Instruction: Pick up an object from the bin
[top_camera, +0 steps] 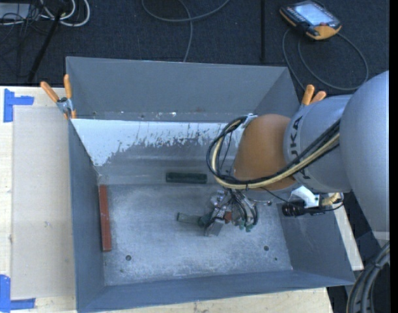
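My gripper (pixel 215 222) is low over the bin floor, right of the middle, just under the orange wrist cover. Its fingertips are down at the right end of a small dark grey flat piece (pixel 187 218) that lies on the floor and sticks out to the left of them. Whether the fingers are round that piece cannot be told. A dark green-black bar (pixel 185 178) lies flat near the foot of the back wall, up and left of the gripper.
A long reddish-brown strip (pixel 105 218) lies along the foot of the left wall, far from the gripper. The arm with its cables covers the bin's right side. Bare floor stretches between the strip and the gripper and along the front.
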Controlling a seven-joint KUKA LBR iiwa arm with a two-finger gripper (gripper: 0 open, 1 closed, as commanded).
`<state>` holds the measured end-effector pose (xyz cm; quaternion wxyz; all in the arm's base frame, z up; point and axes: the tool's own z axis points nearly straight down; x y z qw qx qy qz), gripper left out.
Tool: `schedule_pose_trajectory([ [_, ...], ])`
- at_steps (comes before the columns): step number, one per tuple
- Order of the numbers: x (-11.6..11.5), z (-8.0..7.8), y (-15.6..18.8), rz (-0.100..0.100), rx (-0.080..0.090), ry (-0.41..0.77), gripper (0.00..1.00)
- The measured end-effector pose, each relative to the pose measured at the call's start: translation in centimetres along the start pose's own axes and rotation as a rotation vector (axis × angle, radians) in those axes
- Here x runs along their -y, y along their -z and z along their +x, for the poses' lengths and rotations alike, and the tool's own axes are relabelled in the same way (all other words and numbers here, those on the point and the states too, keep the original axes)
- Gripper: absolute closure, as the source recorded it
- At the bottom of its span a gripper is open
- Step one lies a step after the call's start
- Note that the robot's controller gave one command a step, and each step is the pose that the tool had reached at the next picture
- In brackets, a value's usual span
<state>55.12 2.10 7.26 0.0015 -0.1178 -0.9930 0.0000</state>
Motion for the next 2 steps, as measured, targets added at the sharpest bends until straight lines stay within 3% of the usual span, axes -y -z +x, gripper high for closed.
schedule_pose_trajectory([
  [1, 0.0, 0.0, 0.0, 0.0, 0.0, 0.001, 1.0],
  [2, -2.8, -2.2, 15.6, -0.002, 0.007, 0.008, 1.0],
])
